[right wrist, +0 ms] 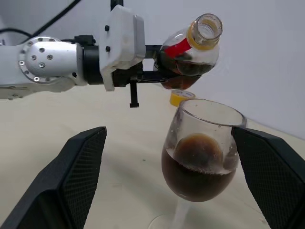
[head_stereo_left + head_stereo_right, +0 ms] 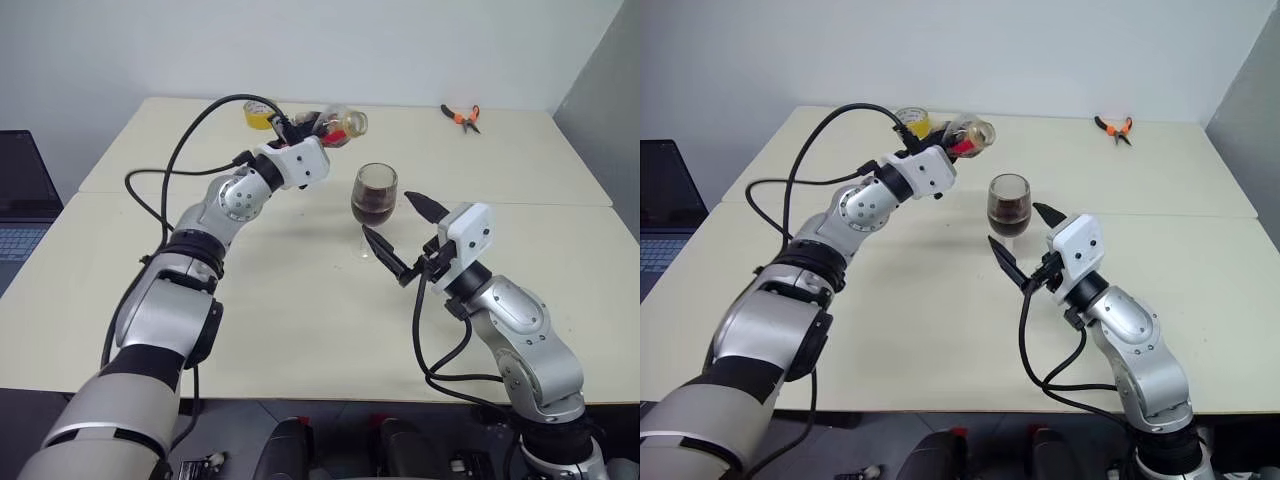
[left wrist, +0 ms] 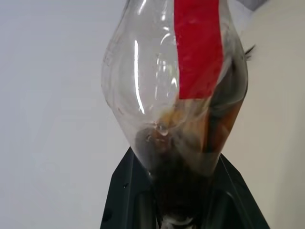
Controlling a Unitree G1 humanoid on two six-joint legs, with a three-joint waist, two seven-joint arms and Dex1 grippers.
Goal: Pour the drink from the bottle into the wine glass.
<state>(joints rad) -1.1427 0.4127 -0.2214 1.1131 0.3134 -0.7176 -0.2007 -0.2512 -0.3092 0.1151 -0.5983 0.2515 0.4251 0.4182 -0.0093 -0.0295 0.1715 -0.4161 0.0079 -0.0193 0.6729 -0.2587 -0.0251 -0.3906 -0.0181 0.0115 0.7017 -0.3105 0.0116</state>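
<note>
Smooth cream table (image 2: 300, 330) carries the clear, round-bowled wine glass (image 2: 375, 195) on its thin stem, partly full of dark drink (image 1: 195, 179). Above and beside it, the left gripper (image 1: 157, 74) pinches the ribbed plastic bottle (image 1: 190, 50), tilted, mouth uncapped. Right gripper (image 2: 400, 240), black textured fingers spread wide, flanks the glass without touching.

- Bench (image 2: 300, 320): pale cream top; a seam runs across it, side to side.
- Wine glass (image 2: 375, 200) stands upright near centre, dark drink (image 2: 373, 207) in bowl.
- Orange-handled pliers (image 2: 462, 117) lie far at 1 o'clock.
- Yellow tape roll (image 2: 258, 113) far at 11 o'clock.
</note>
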